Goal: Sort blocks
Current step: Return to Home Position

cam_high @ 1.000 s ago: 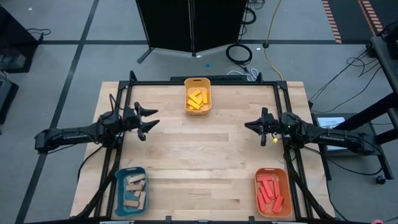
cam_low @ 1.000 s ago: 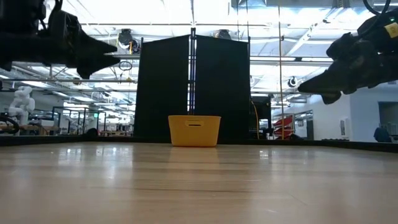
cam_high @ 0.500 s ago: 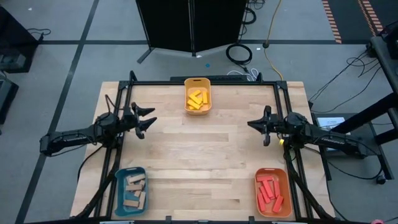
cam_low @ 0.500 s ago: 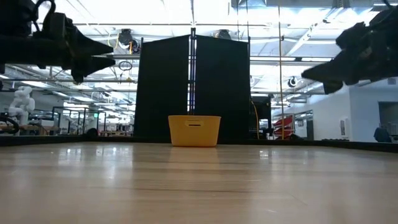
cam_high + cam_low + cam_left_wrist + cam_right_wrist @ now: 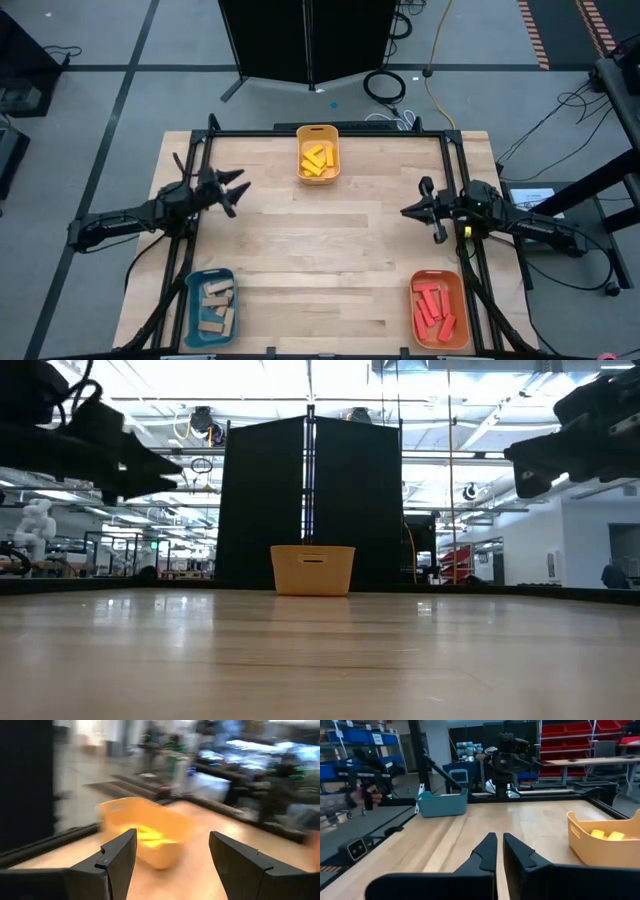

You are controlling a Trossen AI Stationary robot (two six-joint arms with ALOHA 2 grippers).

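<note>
Both tools are empty. The left gripper [image 5: 234,194] sits at the left middle of the high view with its two fingers [image 5: 117,860] spread wide apart. The right gripper [image 5: 408,211] sits at the right middle with its fingers [image 5: 487,852] pressed almost together on nothing. Since a second ago both have pulled back a little from the middle toward the side edges, the left one down a bit and the right one up a bit. The big wooden table [image 5: 330,240] has no loose block on its bare top. The yellow tray [image 5: 318,128] stands at the top middle of the high view, the teal tray [image 5: 191,310] at the lower left and the orange tray [image 5: 464,310] at the lower right. The trays stand well apart from each other and from both grippers. The yellow blocks [image 5: 318,160] lie in the yellow tray, the tan blocks [image 5: 215,305] in the teal tray and the red blocks [image 5: 435,308] in the orange tray. Each colour has its own tray and nothing is mixed, so the sorting looks finished. The arms seem to be only going back to rest, with nothing left to pick up.
</note>
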